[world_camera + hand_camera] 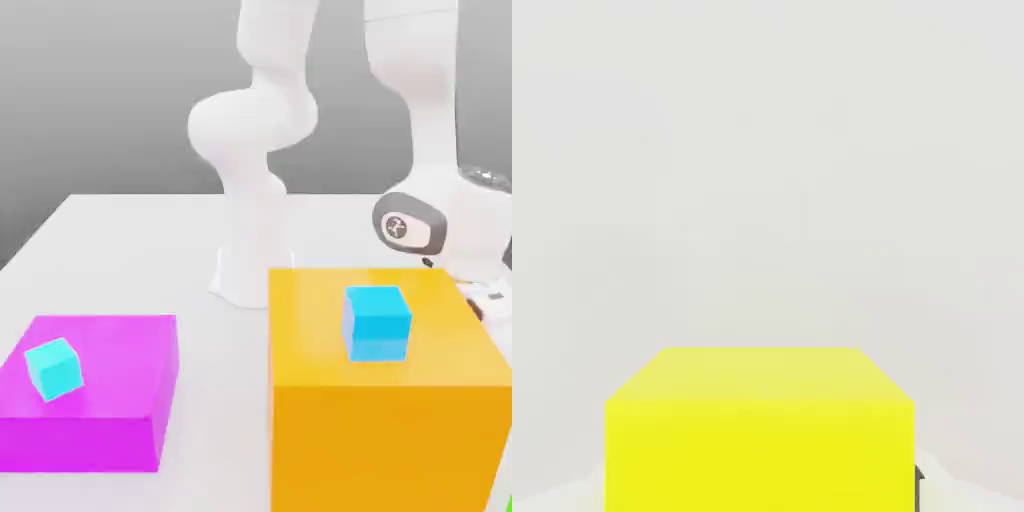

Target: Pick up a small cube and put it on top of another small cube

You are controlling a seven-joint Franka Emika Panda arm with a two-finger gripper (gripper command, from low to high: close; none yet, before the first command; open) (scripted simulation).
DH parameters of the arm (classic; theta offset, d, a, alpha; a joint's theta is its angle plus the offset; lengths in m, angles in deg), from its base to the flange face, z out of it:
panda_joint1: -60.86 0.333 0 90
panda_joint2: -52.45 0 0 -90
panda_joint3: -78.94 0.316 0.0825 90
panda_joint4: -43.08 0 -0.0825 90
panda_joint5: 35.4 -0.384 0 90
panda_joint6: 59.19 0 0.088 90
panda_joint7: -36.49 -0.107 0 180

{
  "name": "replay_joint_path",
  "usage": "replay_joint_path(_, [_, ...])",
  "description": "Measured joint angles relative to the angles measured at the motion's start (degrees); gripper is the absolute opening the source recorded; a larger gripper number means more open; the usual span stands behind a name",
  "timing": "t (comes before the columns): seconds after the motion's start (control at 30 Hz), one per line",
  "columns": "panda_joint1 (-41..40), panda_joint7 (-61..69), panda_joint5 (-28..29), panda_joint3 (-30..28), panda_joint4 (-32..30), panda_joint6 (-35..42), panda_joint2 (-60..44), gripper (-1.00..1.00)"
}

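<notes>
A small yellow cube (760, 430) rests on the white table, close under the hand camera. My gripper (762, 495) is down around it, and a dark fingertip (918, 485) presses against one side of the cube. In the exterior view my wrist (440, 230) reaches down behind the tall orange block (385, 430) at the right, which hides the fingers and the yellow cube. One cyan cube (377, 322) sits on top of the orange block. Another cyan cube (53, 368), slightly turned, lies on the low magenta platform (100, 420) at the exterior view's left.
The arm's white base (250, 250) stands at the back middle of the white table (120, 250). A sliver of something green (509, 503) shows at the exterior view's lower right corner.
</notes>
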Motion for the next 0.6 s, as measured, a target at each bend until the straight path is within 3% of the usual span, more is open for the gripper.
replay_joint_path(0.07, [-0.20, 1.40, -1.94, 0.64, -0.75, 3.35, 4.10, -1.00])
replay_joint_path(0.13, [0.24, 3.51, 0.17, 0.86, 1.49, 6.70, 5.06, -1.00])
replay_joint_path(0.5, [-6.63, -0.35, 11.03, -3.34, 22.63, 33.05, 9.96, -1.00])
replay_joint_path(0.6, [-10.12, -6.56, 9.87, -6.21, 26.06, 39.86, 13.37, -1.00])
